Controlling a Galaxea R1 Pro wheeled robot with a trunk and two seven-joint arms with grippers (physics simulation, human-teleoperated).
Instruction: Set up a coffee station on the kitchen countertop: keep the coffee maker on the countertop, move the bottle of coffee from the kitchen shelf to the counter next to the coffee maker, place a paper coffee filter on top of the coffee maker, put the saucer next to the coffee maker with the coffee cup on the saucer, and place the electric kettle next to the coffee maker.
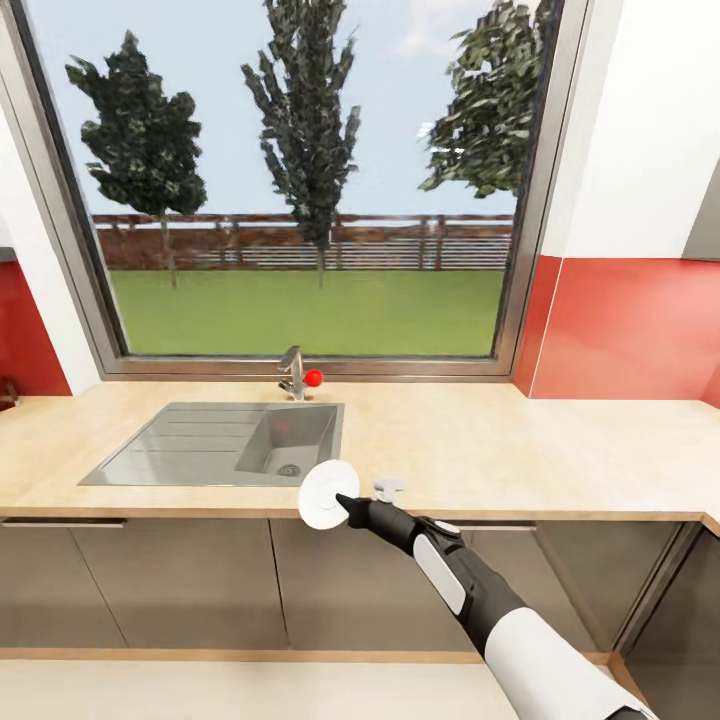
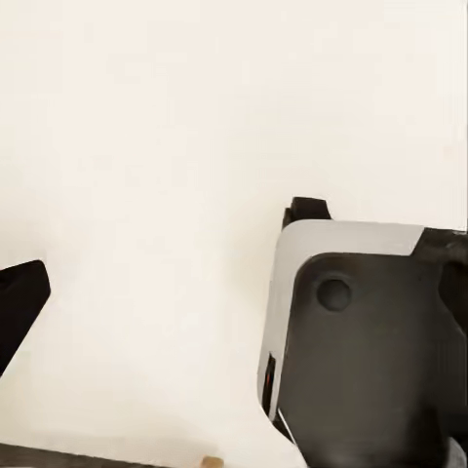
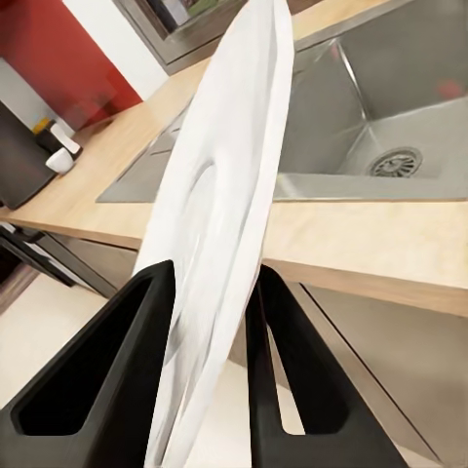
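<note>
A white saucer (image 1: 325, 495) is held on edge in my right gripper (image 1: 340, 505), just over the front edge of the wooden countertop (image 1: 520, 440), in front of the sink's right end. In the right wrist view both black fingers (image 3: 107, 370) clamp the saucer's (image 3: 234, 146) rim, with the plate standing upright between them. At the counter's far end stand a dark appliance (image 3: 19, 156) and small white items (image 3: 63, 146), too cut off to identify. The left wrist view shows one black fingertip (image 2: 19, 302) far to the side over pale floor, jaws apart, holding nothing.
A steel sink (image 1: 170, 450) with a drainboard and a faucet (image 1: 292, 372) with a red knob sit under a large window. Grey cabinet fronts (image 1: 180, 580) run below the counter. Red backsplash (image 1: 630, 330) rises at the right. Part of my own body (image 2: 361, 351) is close to the left wrist.
</note>
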